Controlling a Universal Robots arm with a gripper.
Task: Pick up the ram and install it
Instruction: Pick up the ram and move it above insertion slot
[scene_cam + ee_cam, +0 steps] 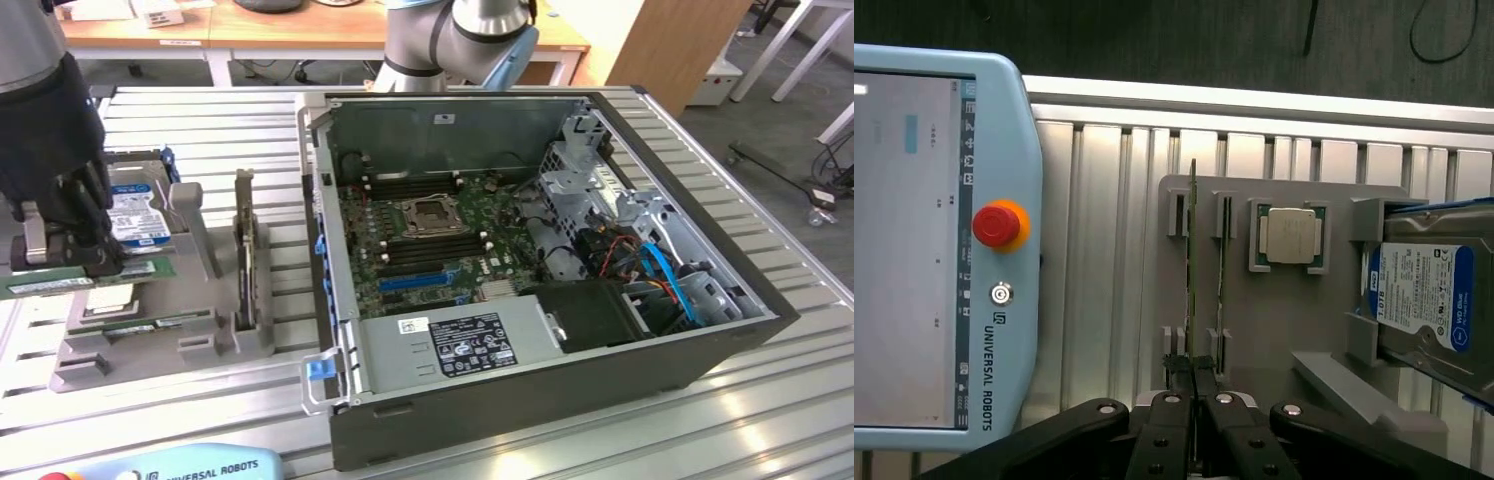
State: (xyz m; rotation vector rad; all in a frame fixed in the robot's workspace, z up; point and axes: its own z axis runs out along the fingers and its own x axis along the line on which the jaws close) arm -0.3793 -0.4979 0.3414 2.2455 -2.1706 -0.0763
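Just beside a second green stick [1221,270], long thin green ram [1193,250] edge-on, tool [1195,376] clamped on it.

The arm [461,30] has a silver-grey rounded joint with a pale blue cap, and its gripper [1194,368] is black, with jointed linkage bars fixed by round silver pins.

ram [1192,250]: green board, edge-on. gripper [1194,372]: matte black. fixture tray [1284,340]: plain light grey. CPU [1291,235]: silver lid, green rim. hard drive [1424,285]: blue-and-white label, black print. teach pendant [939,250]: pale blue bezel, grey screen; e-stop button [994,224] is red on a yellow ring. table [1104,250]: ribbed silver aluminium. PC case [534,410]: dark grey. motherboard [414,235]: green, with one blue slot [411,281]. cables [667,275]: blue.
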